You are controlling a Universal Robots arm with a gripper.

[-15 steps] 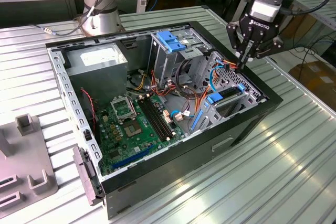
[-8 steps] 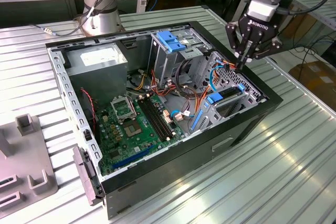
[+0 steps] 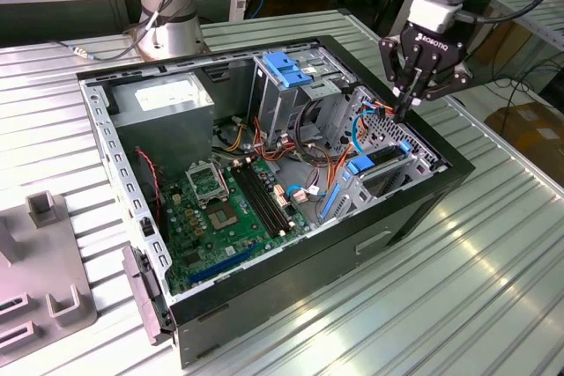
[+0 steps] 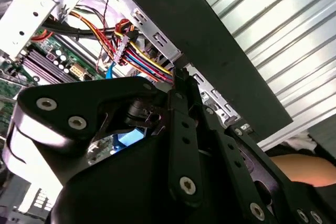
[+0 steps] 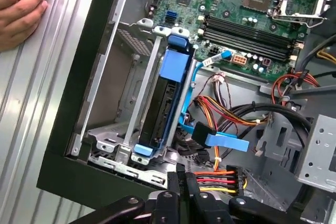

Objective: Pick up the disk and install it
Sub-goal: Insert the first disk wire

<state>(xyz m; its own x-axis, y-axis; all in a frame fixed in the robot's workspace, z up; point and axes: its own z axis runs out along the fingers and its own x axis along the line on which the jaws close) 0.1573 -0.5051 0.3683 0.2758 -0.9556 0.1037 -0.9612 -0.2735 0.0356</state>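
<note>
Exterior view: an open computer case (image 3: 264, 244) lies on a slatted metal table (image 3: 493, 253), and the gripper (image 3: 407, 105) hangs over the case's corner at the exterior view's right, its fingertips pointing down and drawn close together, holding something thin. Just below them the disk (image 3: 388, 158) stands on its edge in a metal bay against the case wall, its blue rail at the top. The fixed blue bracket (image 3: 286, 69) sits on the drive cage, further back in the case. The motherboard (image 3: 225, 217) covers the case floor.

In the first wrist view the disk (image 5: 167, 100) is seated in its bay, dark body between 2 blue ends, and the gripper's (image 5: 185, 190) black fingers (image 5: 180, 192) are pressed nearly together just beside the disk's near end. A blue cable (image 5: 226, 141) and coloured wires (image 5: 220, 174) lie next to the bay. A person's hand (image 5: 21, 9) rests on the table outside the case.
</note>
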